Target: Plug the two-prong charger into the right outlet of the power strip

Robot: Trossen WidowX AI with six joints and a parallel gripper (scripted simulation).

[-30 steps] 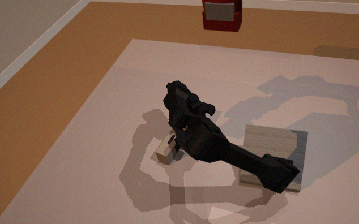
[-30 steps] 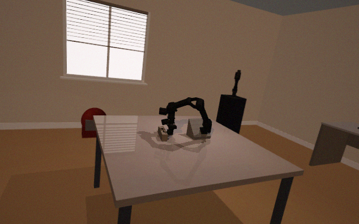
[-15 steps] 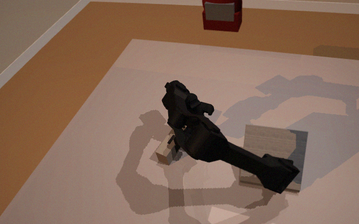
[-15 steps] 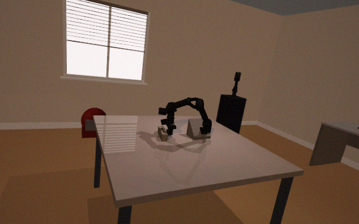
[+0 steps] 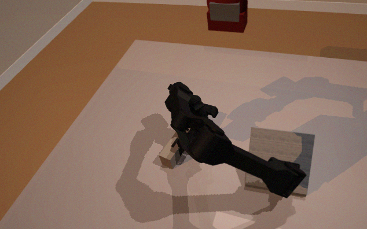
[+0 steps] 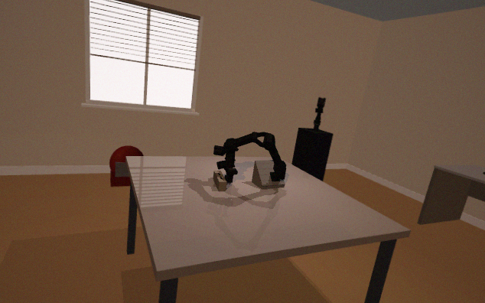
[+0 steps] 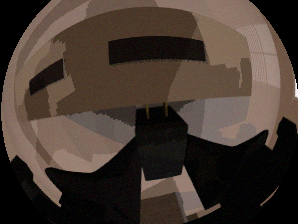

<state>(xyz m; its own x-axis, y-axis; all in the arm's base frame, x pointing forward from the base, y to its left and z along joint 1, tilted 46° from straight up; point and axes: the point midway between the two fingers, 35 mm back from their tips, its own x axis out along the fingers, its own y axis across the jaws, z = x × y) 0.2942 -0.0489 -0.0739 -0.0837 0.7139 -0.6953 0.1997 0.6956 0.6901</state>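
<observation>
The black charger (image 7: pixel 162 150) is in the wrist view, its two brass prongs pointing away from my gripper. My gripper (image 5: pixel 179 145) (image 6: pixel 229 180) (image 7: pixel 156 137) is shut on the charger's sides. The beige power strip (image 5: pixel 167 154) (image 6: pixel 221 184) (image 7: pixel 150 80) stands on the table right beside the fingers. Its face in the wrist view has two dark rectangular openings, one ahead and one farther left. The prong tips appear at the strip's lower edge, below the wider opening and roughly in line with its middle. I cannot tell whether they touch. The gripper and arm hide the charger in the top and exterior views.
A grey-beige sloped block (image 5: pixel 272 144) (image 6: pixel 261 172) stands beside the arm's base on the pale table (image 5: pixel 75 173) (image 6: pixel 279 226). The arm reaches from there across to the strip. A red object (image 5: pixel 227 24) (image 6: pixel 122 180) is beyond the table's edge. Shadows cross the strip.
</observation>
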